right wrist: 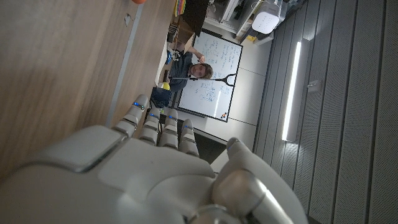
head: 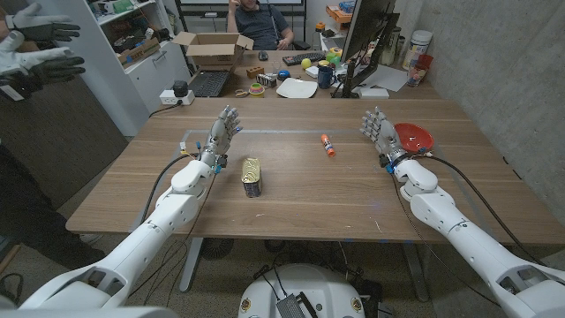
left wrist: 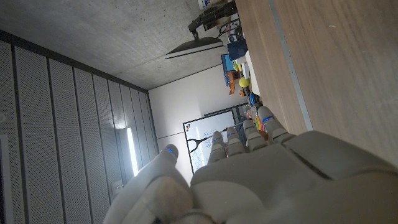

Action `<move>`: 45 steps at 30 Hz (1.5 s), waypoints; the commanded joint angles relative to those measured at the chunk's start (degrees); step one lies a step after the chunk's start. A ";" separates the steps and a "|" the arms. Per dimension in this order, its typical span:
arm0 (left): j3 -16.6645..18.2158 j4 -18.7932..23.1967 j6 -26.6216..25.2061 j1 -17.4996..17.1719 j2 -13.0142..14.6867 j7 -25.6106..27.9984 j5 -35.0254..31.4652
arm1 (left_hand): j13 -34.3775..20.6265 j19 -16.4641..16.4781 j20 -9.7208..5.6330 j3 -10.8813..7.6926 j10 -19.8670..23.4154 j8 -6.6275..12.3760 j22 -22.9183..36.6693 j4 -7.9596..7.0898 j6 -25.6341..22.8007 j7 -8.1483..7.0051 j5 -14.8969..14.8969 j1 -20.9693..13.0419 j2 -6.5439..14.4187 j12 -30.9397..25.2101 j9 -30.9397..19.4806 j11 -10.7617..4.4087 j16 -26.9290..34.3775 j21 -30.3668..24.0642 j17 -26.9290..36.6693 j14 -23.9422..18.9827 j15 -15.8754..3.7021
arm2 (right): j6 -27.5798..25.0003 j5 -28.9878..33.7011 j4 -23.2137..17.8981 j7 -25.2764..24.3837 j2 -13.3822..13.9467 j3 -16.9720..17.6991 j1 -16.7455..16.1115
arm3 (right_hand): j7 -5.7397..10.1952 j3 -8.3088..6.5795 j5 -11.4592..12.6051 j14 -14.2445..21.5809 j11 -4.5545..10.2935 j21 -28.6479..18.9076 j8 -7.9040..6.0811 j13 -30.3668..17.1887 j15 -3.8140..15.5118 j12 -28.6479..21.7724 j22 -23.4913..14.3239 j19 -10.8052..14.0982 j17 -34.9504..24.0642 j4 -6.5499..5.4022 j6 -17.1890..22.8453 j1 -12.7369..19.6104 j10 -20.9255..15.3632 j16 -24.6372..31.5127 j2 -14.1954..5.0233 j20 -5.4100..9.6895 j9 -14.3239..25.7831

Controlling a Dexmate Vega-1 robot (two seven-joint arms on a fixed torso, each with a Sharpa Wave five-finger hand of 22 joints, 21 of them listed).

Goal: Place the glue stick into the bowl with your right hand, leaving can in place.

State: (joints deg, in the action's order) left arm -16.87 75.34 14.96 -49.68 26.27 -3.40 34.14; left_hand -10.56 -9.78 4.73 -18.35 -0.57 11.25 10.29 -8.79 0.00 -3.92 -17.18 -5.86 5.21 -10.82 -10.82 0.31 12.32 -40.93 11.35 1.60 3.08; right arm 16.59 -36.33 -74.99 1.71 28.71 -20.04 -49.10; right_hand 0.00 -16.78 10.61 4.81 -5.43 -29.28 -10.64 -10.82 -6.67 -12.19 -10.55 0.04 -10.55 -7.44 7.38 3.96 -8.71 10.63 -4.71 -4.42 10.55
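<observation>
A small glue stick (head: 327, 146) with an orange cap lies on the wooden table (head: 291, 190), a little right of the middle. A red bowl (head: 415, 136) sits near the right edge. A yellow can (head: 252, 176) stands upright left of centre. My right hand (head: 380, 131) hovers edge-down above the table between the glue stick and the bowl, fingers apart, holding nothing. My left hand (head: 222, 134) hovers left of the can, fingers spread and empty. The palms of both hands show in the left wrist view (left wrist: 261, 174) and the right wrist view (right wrist: 143, 174).
A second desk (head: 300, 75) behind the table carries a cardboard box (head: 212, 49), a monitor (head: 366, 40), a white plate and small items. A person sits behind it. Another person's gloved hands (head: 40, 53) show at the far left.
</observation>
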 commanded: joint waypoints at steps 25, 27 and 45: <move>24.16 -0.29 -7.41 -1.50 -20.60 -16.25 -23.16 | -0.30 -1.17 0.18 -0.18 -0.18 0.29 0.29 0.00 0.19 -0.34 -0.28 -0.60 0.10 -0.16 -0.07 0.61 0.27 -0.15 0.26 0.14 0.65 | -4.21 24.13 -7.93 -0.45 -2.73 4.58 -1.04 | -0.27 -0.79 0.23 0.30 -0.10 -0.07 -0.15 -0.07 -0.74 -0.05 -0.13 0.86 0.19 2.21 -0.94 2.22 0.30 0.18 0.71 -1.54 0.21; 24.46 -0.40 -7.42 -1.37 -20.90 -16.61 -23.48 | -0.30 -1.17 0.19 -0.17 -0.18 0.29 0.29 0.01 0.17 -0.37 -0.29 -0.60 0.10 -0.16 -0.07 0.58 0.27 -0.14 0.26 0.13 0.65 | -4.30 25.89 -8.16 -0.66 -2.75 4.64 -0.95 | -0.26 -0.80 0.21 0.33 -0.09 -0.08 -0.14 -0.07 -0.81 -0.05 -0.12 1.08 0.21 2.50 -1.10 2.51 0.32 0.17 0.91 -1.93 0.21; 25.96 -1.42 -7.02 -0.53 -22.12 -17.84 -25.52 | -0.30 -1.12 0.21 -0.03 -0.17 0.30 0.30 0.03 0.15 -0.38 -0.32 -0.57 0.09 -0.18 -0.07 0.32 0.24 0.05 0.26 0.14 0.62 | -5.66 45.18 -15.13 -4.64 -3.21 5.03 -1.91 | -0.28 -0.50 0.10 0.91 0.08 0.00 -0.24 -0.08 -0.76 -0.12 -0.05 2.25 0.25 4.52 -1.77 4.32 0.26 0.26 2.98 -1.27 0.20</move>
State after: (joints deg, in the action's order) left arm 8.01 74.57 7.67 -50.72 5.12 -20.31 10.08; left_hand -10.53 -9.77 4.73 -18.34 -0.56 11.25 10.26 -8.77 0.00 -3.90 -17.17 -5.85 5.22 -10.81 -10.80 0.30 12.32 -40.92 11.33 1.74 3.20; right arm 11.82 -3.65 -85.98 -0.42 25.76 -15.21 -50.51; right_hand -0.31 -17.09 10.60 5.44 -5.64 -29.28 -10.64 -10.79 -7.27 -12.19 -10.50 1.73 -10.12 -3.47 6.02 7.66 -8.47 10.63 -2.05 -6.02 10.53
